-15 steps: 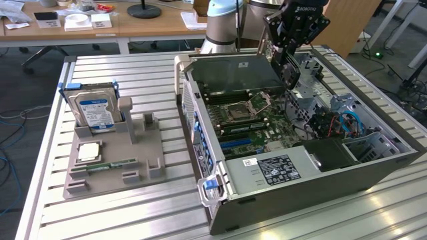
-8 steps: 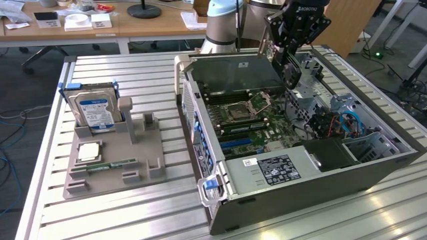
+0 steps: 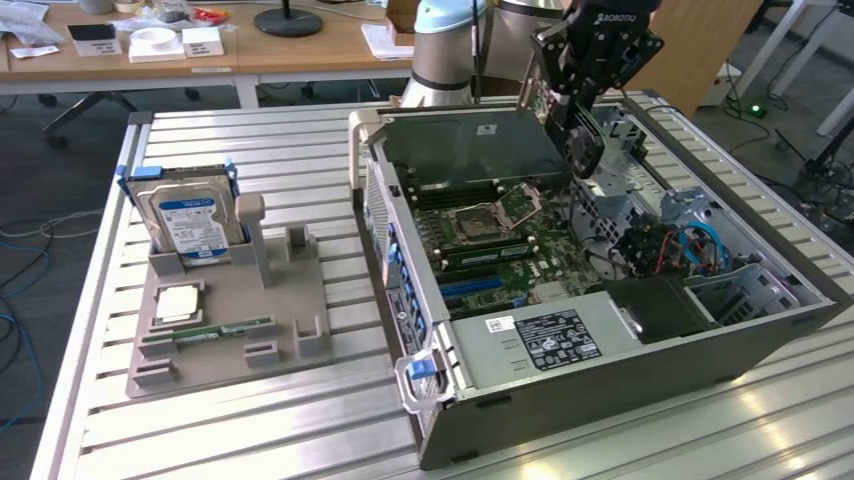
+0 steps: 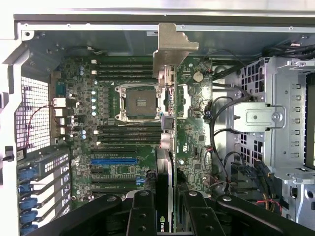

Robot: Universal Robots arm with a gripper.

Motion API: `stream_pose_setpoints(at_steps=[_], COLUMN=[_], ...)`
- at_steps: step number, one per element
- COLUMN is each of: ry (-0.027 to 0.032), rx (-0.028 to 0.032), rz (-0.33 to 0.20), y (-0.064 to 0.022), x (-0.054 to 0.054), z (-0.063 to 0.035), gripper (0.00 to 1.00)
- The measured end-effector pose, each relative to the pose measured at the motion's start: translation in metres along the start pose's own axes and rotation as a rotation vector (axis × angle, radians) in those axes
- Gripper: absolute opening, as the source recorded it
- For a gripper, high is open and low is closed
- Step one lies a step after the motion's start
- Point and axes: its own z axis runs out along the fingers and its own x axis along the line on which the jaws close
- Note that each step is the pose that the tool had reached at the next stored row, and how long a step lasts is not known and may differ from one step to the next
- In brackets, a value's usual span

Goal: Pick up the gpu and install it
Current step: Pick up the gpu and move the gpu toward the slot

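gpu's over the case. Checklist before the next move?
1. Grip: ok. The gripper is shut on the gpu, card edge-on between the fingers.
2. Position: ok. The gpu hangs over the motherboard inside the open case, not seated.
3. Line-up with the blue slot: not ok. The card lies crosswise to it.
4. Bracket: ok. Intact, at the card's far end from the gripper.
5. Black cables: ok. Beside the card, apart from it.
6. Height above the board: cannot tell.
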Motion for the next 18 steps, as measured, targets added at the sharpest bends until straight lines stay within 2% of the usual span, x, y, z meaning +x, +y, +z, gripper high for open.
stream_pose_setpoints(at_steps=[18], ry=[0.0], rx=[0.0], rz=[0.0], y=[0.0002], x=[-0.0073], z=[0.0002], gripper=[0.26])
